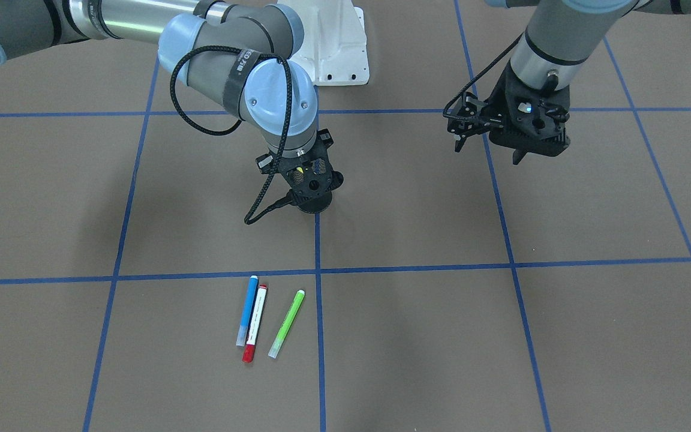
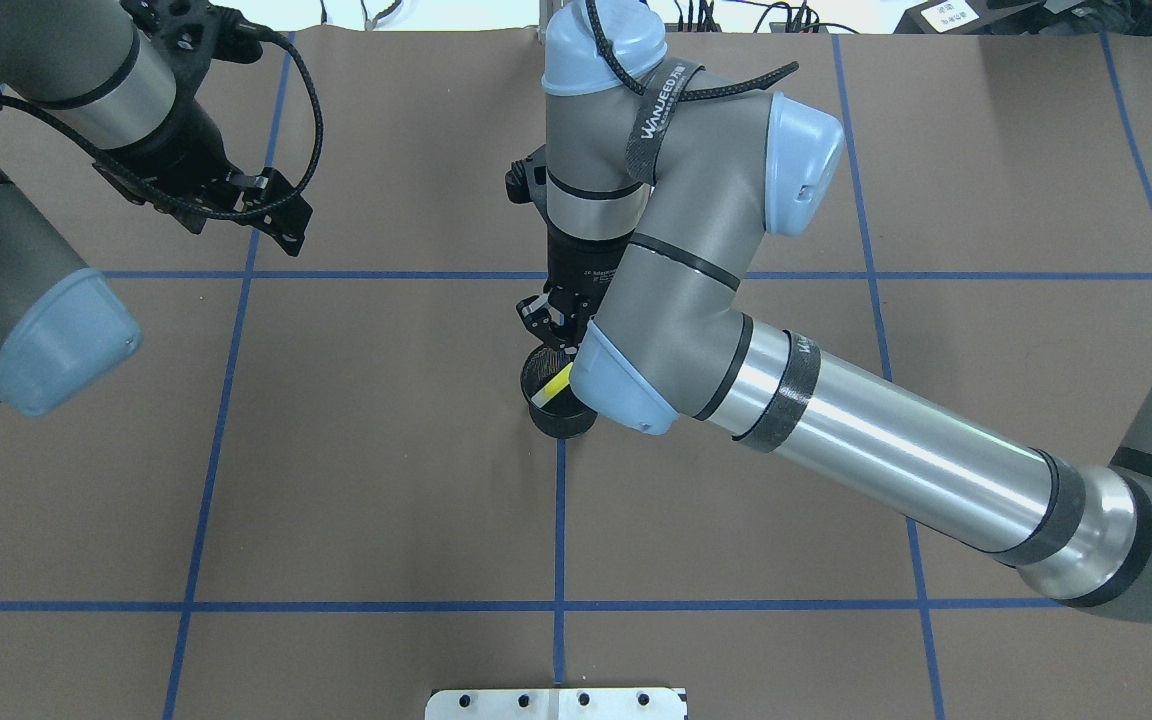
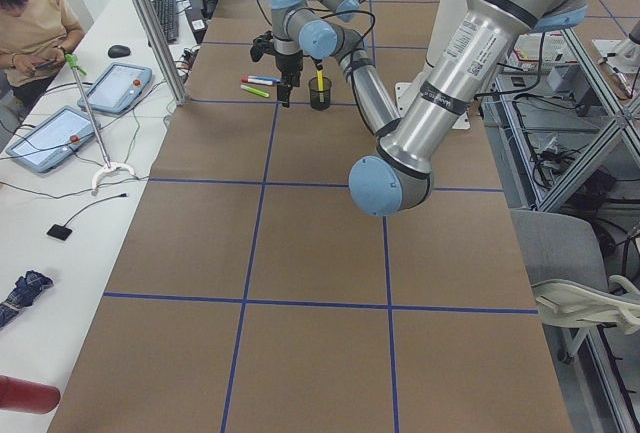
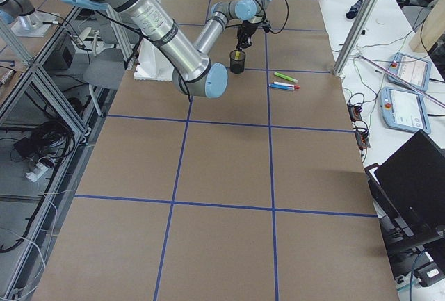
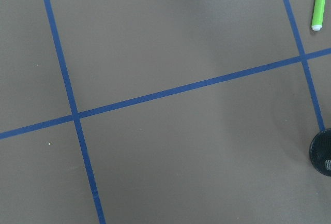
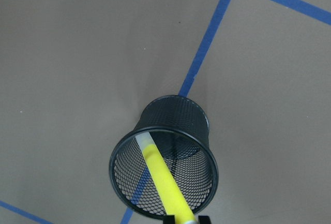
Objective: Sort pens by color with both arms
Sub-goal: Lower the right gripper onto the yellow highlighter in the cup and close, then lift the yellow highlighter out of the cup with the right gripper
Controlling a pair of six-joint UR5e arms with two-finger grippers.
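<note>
Four pens show: one sits in the right pincer (image 6: 186,219) and three lie loose. The right pincer is clenched on the top end of the yellow pen (image 6: 161,180), with its black fingertips (image 6: 169,220) snug on either side. The pen slants down from it into the black mesh cup (image 6: 176,111), which stands directly beneath the pincer on a blue tape line (image 1: 318,240). Away from the robot's base, past a crossing tape line and well apart from that pincer, the blue pen (image 1: 248,310), the red-ended white pen (image 1: 255,324) and the green pen (image 1: 287,324) lie flat on the brown table (image 1: 441,336). The blue and the red-ended one lie just beside each other, the green a little apart on the side nearer the left pincer (image 1: 488,153). The left pincer hangs released, fingers spread, well off to the right pincer's left and above the table
</note>
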